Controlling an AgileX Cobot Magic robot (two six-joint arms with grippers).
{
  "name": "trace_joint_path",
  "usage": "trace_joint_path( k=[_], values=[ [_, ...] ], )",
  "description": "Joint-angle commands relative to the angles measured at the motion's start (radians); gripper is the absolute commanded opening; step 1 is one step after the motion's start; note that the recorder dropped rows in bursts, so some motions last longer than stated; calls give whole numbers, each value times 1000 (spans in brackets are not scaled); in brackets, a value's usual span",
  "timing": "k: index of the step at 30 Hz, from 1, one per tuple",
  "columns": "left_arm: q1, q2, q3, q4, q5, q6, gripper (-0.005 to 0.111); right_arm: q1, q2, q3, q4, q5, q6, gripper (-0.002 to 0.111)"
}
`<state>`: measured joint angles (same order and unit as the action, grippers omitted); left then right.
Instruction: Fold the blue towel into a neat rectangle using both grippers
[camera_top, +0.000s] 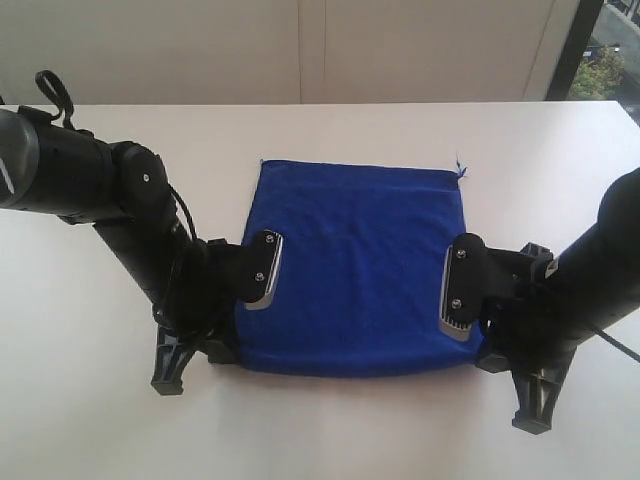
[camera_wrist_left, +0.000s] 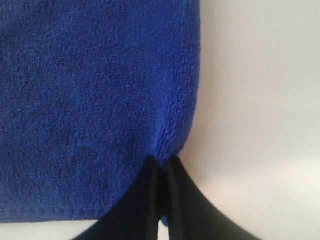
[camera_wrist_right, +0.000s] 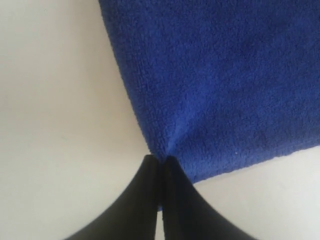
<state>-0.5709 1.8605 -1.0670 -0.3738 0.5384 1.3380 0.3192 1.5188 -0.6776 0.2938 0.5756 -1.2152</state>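
The blue towel (camera_top: 358, 265) lies on the white table as a near-square sheet, its near edge held up a little, with a loose thread at its far right corner (camera_top: 460, 166). My left gripper (camera_top: 228, 345) sits at the towel's near left corner, shut on its edge; in the left wrist view the black fingers (camera_wrist_left: 150, 200) pinch the blue cloth (camera_wrist_left: 95, 100). At the near right corner my right gripper (camera_top: 485, 352) is likewise shut on the cloth, and the right wrist view shows its fingers (camera_wrist_right: 177, 200) closed on the towel's edge (camera_wrist_right: 220, 90).
The white table (camera_top: 330, 130) spreads all round the towel. Both black arms (camera_top: 90, 180) lie low along the towel's sides, silver pads (camera_top: 265, 270) facing inward. A wall and a window strip (camera_top: 600, 50) stand behind.
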Motion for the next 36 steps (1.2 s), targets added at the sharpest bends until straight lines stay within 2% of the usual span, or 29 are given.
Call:
trace_joint_path(
  k=[1,5,13,24,36],
  values=[
    [-1,22,12,-7,70,1,0,-1,-1,5,3,0,1,0],
    [-1,-4,12,-7,125,-2,0,-1,-1,5,3,3,1,0],
    [-1,-103,12,48,330,-65,0,-1,-16,5,3,111,1,0],
    [-1,-139,6,55,329,-94,0,-1,-119,3,30,102,12,0],
    [-1,-188,-106,170,293,-297,0,-1,-144,-60,22,-46,26,0]
  ],
)
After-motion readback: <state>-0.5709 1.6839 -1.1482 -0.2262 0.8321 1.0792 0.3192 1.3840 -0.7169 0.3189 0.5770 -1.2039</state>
